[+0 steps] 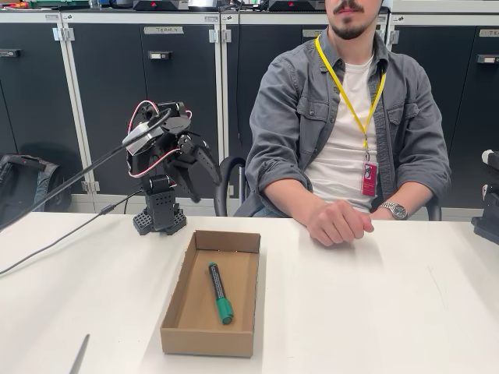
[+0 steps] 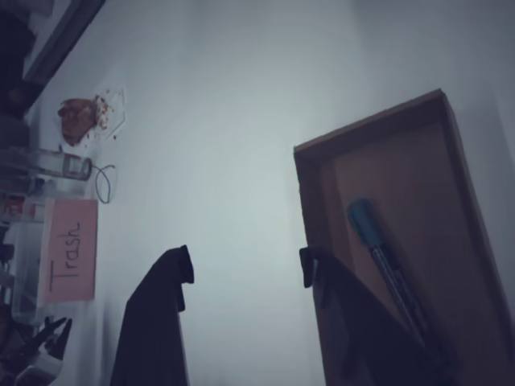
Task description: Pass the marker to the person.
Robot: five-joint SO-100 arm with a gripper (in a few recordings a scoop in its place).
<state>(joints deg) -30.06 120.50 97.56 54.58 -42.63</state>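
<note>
Nothing done yet: marker (image 1: 219,292) lying untouched in the cardboard box (image 1: 173,329), gripper (image 2: 245,269) open and empty above, person (image 1: 347,132) waiting behind the table (image 1: 374,312).

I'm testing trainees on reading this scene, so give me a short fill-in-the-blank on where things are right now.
1. The marker lies inside the cardboard ____.
2. The marker's cap is ____ in colour.
3. The gripper is ____, holding nothing.
4. The person's hand rests on the ____, closed and not holding the marker.

Missing words: box; green; open; table
</note>
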